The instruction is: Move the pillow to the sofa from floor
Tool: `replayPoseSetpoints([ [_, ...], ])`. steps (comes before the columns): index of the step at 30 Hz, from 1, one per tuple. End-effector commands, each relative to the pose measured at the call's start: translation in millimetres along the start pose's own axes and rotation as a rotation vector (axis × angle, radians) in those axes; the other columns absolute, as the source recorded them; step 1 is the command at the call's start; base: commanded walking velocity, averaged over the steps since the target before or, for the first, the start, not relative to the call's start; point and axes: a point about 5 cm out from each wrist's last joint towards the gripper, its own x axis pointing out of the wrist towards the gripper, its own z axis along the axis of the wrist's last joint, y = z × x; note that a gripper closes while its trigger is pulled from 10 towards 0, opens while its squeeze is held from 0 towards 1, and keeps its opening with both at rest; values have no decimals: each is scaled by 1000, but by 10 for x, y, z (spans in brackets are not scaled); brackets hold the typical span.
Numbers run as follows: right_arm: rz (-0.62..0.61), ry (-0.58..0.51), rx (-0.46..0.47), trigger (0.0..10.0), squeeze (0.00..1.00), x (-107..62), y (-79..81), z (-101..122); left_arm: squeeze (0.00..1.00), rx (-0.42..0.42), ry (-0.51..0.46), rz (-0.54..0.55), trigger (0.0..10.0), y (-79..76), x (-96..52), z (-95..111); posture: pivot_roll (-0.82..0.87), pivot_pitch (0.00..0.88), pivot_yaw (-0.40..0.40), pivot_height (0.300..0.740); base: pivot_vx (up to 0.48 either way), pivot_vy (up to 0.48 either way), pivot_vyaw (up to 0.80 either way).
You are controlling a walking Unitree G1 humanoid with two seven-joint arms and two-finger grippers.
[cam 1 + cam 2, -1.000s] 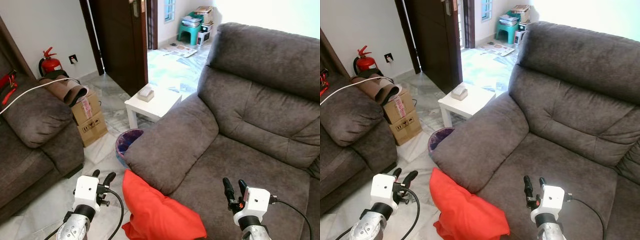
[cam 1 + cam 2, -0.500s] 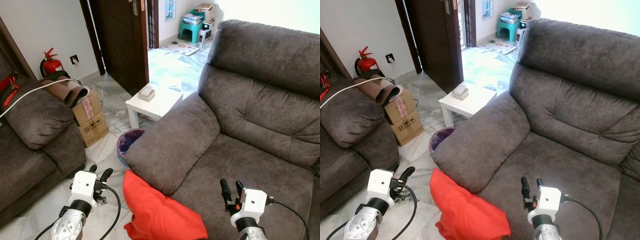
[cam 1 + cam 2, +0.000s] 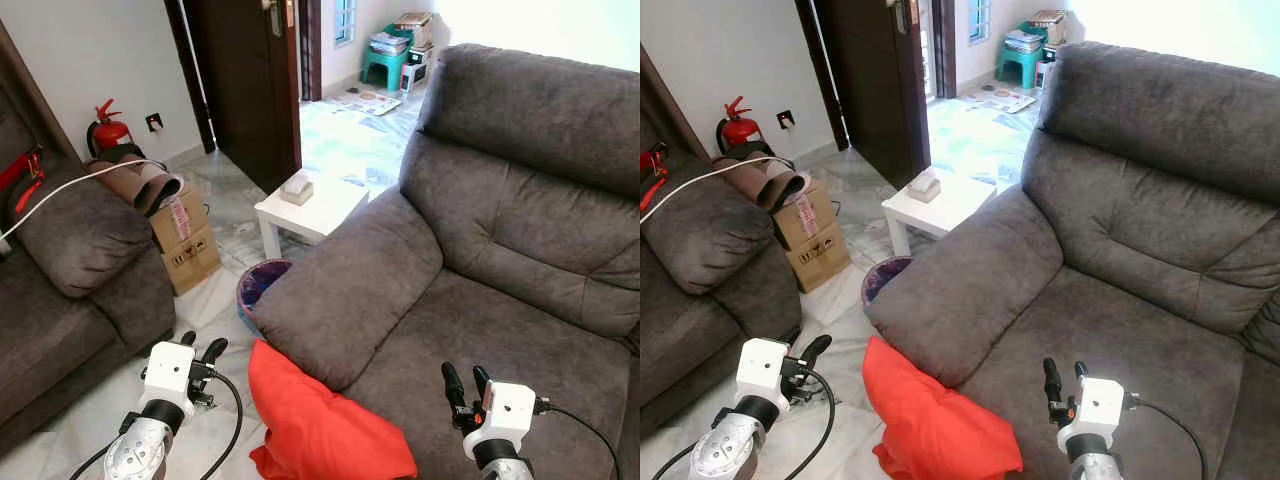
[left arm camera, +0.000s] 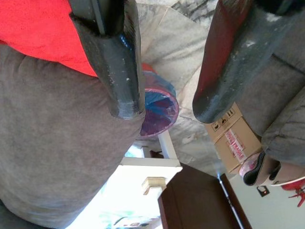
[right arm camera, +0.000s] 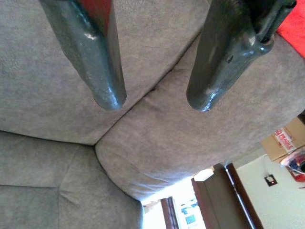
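Observation:
A red pillow leans on the floor against the front of the dark grey sofa, just below its left armrest. My left gripper hovers open over the floor, to the left of the pillow and apart from it. Over the sofa's seat cushion my right gripper is open and holds nothing. In the left wrist view the pillow lies beside the fingers.
A purple-blue bin stands beside the armrest, with a small white table behind it. A cardboard box sits next to a second grey sofa on the left. Beyond are a dark door and a fire extinguisher.
The whole picture has shifted slightly, so the camera moved. My left gripper has stayed at about the same height; both stay open and the pillow has not moved.

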Motion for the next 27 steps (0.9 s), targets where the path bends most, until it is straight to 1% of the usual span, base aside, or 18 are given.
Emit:
replayPoseSetpoints([
  [1, 0, 14, -6, 10000, 0, 22, 7, 10, 0, -3, -6, -2, 10000, -1, 8, 31, -18, 84, 64, 716, 0, 0, 0],
  [4, 1, 28, -9, 10000, 0, 31, 12, 2, 0, -6, -8, 5, 10000, 2, 8, 35, -16, 92, 63, 716, 0, 0, 0],
  [8, 0, 25, -4, 10000, 0, 26, 14, 1, 0, -6, -7, 18, 10000, 5, -3, 33, -12, 102, 57, 696, 0, 0, 0],
  [11, 2, -3, 8, 10000, 0, 18, 19, 23, 0, -8, -7, 22, 10000, 1, -7, 32, -12, 110, 56, 696, 0, 0, 0],
  [16, 0, 5, 7, 10000, 0, 22, 17, 22, 0, 11, -4, 8, 10000, -23, -25, 19, -12, 113, 55, 696, 0, 0, 0],
  [21, 0, 8, 10, 10000, 0, 19, 18, 20, 0, 15, 2, 21, 10000, -7, -69, 0, -12, 117, 48, 696, 0, 0, 0],
  [23, 1, 12, 8, 10000, 0, 16, 16, 14, 0, 29, 0, 12, 10000, -18, -76, 2, -11, 117, 48, 696, 0, 0, 0],
  [25, -3, 59, -19, 10000, 0, 24, 13, -31, 0, 31, 0, 13, 10000, -27, -75, -1, -12, 113, 48, 696, 0, 0, 0],
  [27, -4, 59, -22, 10000, 0, 25, 13, -30, 0, 30, 0, 15, 10000, -26, -74, -1, -12, 113, 48, 696, 0, 0, 0],
])
